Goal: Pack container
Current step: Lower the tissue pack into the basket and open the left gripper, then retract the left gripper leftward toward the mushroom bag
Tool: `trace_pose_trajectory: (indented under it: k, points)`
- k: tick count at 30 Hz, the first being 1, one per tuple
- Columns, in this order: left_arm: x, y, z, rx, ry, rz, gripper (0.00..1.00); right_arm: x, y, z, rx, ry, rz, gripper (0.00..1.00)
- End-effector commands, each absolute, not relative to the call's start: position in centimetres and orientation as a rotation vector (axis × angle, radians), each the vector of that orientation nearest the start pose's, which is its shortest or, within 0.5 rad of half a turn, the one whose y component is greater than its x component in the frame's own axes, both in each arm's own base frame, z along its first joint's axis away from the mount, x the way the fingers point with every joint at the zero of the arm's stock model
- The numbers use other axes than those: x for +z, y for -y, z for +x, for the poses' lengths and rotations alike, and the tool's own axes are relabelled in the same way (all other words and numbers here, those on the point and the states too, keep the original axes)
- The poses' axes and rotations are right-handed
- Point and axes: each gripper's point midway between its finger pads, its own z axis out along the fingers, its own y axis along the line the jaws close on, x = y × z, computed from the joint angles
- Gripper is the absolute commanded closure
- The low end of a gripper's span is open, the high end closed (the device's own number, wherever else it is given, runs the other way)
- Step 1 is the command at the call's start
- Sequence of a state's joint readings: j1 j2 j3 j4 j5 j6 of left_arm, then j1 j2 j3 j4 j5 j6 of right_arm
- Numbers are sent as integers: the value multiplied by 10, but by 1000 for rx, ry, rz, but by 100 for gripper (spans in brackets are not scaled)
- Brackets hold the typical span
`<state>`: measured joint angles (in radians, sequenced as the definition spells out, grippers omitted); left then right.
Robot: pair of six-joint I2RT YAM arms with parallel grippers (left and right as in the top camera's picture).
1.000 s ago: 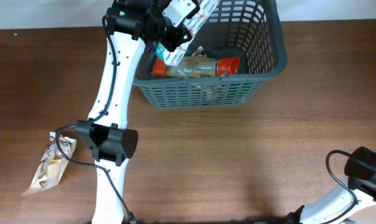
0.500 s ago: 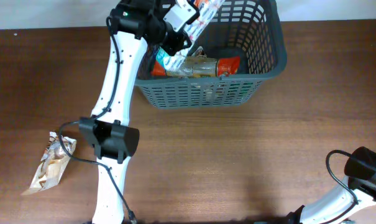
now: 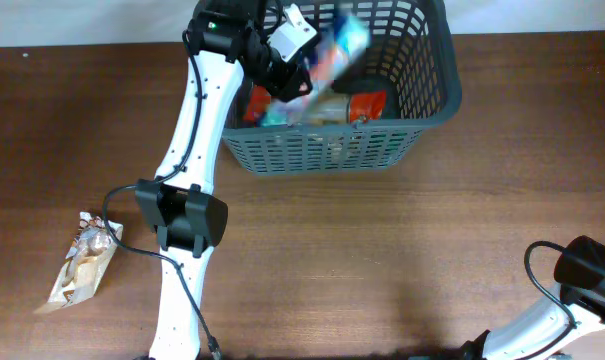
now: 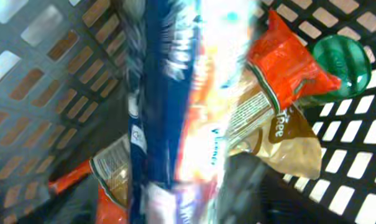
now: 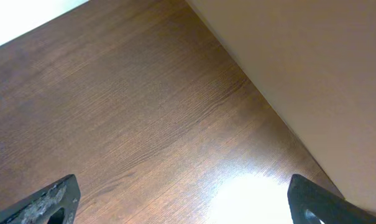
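Note:
The container (image 3: 322, 130), a dark grey lattice basket, stands at the back of the table. My left gripper (image 3: 287, 65) hangs over its left part. A long blue, white and red packet (image 3: 334, 45) shows as a blur beside the sharp gripper, loose and in motion over the basket. In the left wrist view the same packet (image 4: 194, 93) smears down the middle between the blurred jaws. Under it lie an orange and brown bag (image 4: 281, 81) and a green round lid (image 4: 340, 65). My right gripper (image 5: 188, 202) stands wide open over bare wood, holding nothing.
A crumpled brown and white snack bag (image 3: 82, 265) lies on the table at the near left. The right arm's base (image 3: 587, 275) sits at the near right corner. A pale wall edge (image 5: 299, 74) runs past the table in the right wrist view.
The left gripper has come down a little over the basket. The long packet, sharp in its grip before, is now blurred and falling into the basket.

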<state>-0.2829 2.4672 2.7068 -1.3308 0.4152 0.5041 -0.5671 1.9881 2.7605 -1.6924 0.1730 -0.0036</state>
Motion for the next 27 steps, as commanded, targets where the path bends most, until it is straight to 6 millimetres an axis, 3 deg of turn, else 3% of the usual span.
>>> trace_pose_trajectory:
  k: [1, 6, 10, 12, 14, 17, 21, 24, 27]
  points:
    - [199, 222, 515, -477, -2304, 1119, 27, 372, 244, 328, -440, -2415, 783, 1]
    - [211, 220, 513, -472, -2292, 1109, 25, 372, 244, 328, -440, -2415, 783, 1]
    - [275, 205, 503, -423, -2187, 1067, 25, 372, 244, 328, -440, -2415, 783, 1]
    - [326, 192, 491, -379, -2095, 1032, 25, 372, 244, 328, -440, -2415, 783, 1]
    - [375, 172, 471, -326, -2021, 987, 2, 372, 244, 328, -440, -2415, 783, 1]
    - [416, 134, 442, -218, -2006, 905, 1, 372, 244, 328, -440, -2415, 783, 1]
    - [441, 96, 409, -155, -2027, 823, 1, 372, 244, 328, -440, -2415, 783, 1]
    - [442, 65, 383, -132, -2102, 751, 1, 372, 244, 328, -440, -2415, 783, 1]
    - [445, 24, 377, -119, -2186, 496, 1, 372, 244, 328, -440, -2415, 783, 1]
